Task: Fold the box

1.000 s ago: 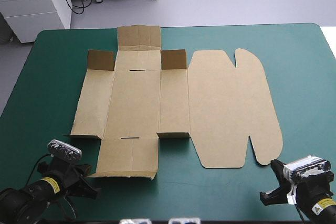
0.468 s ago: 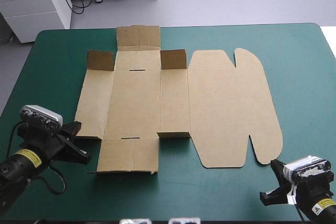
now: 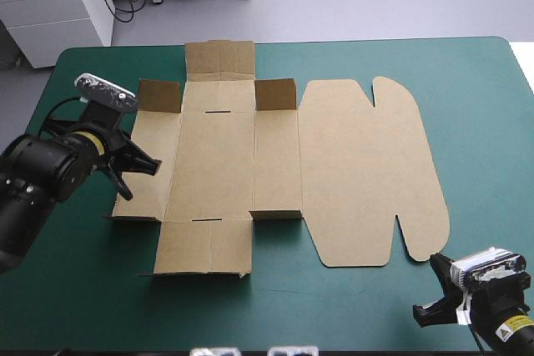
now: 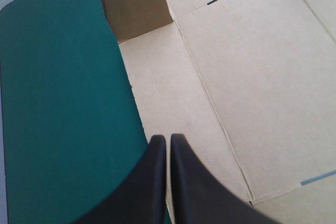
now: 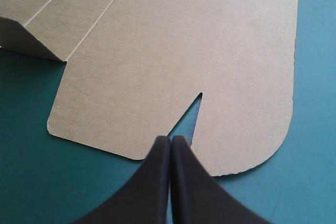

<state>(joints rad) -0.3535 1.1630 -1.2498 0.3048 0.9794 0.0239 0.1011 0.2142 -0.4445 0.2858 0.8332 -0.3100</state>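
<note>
The box [image 3: 217, 160] lies open and nearly flat in the middle of the desk [image 3: 83, 289]. No wall is raised yet. Only the small flaps at the far and near ends stand up a little, one of them the corner flap [image 4: 137, 8] ahead of the left hand [image 4: 168, 141].

The left hand is clenched, its two black fingers pressed together into one point. It hangs over the outer edge of the left panel [image 3: 158, 198], where the brown board meets the teal-green cover. The tip does not touch the board.

The right hand [image 5: 170, 139] is clenched too and grasps nothing. It waits at the near right corner of the desk, just before the near edge of the lid [image 3: 367, 172].

I judge that the task is at its very beginning, and that the step in hand is the approach to the first side wall.

The next move calls for getting under the panel's outer edge. The board is thin and lies flat on the cover, so the left hand must come low, either sliding its closed tip under the edge or opening to pinch it. Then the panel must turn up along its crease [image 4: 210, 95]. The sheet may slide while this happens, so the right hand could press on the lid to keep it in place.
</note>
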